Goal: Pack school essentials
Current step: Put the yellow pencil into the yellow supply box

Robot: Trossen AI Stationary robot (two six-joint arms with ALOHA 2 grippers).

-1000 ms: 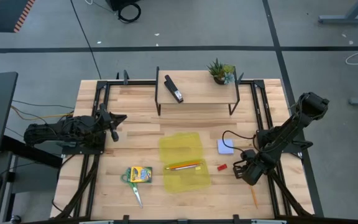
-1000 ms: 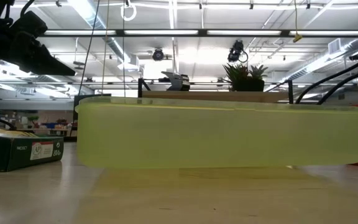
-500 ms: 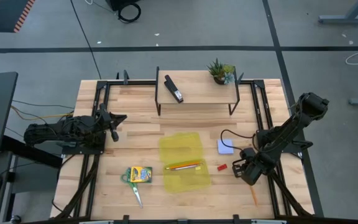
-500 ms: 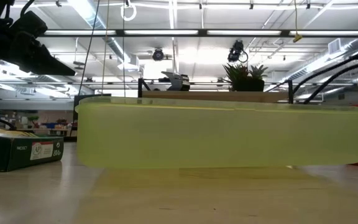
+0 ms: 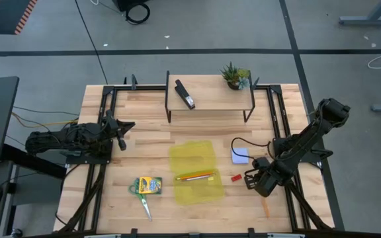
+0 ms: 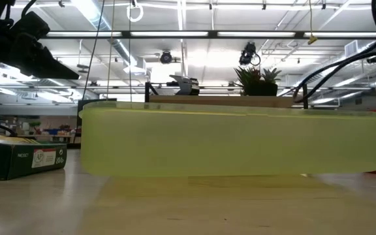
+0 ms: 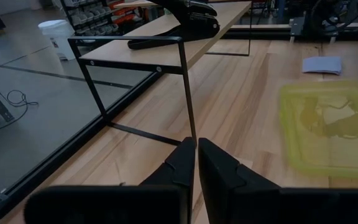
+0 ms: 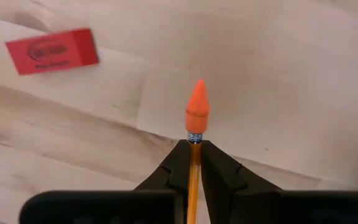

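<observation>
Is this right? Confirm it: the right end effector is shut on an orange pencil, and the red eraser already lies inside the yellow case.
One error: the red eraser lies on the table beside the yellow case, as the high view shows. The right end effector is indeed shut on the orange pencil.

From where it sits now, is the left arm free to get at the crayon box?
Probably yes. The left gripper is shut and empty, and only bare table lies between it and the crayon box, which sits on the scissors.
</observation>
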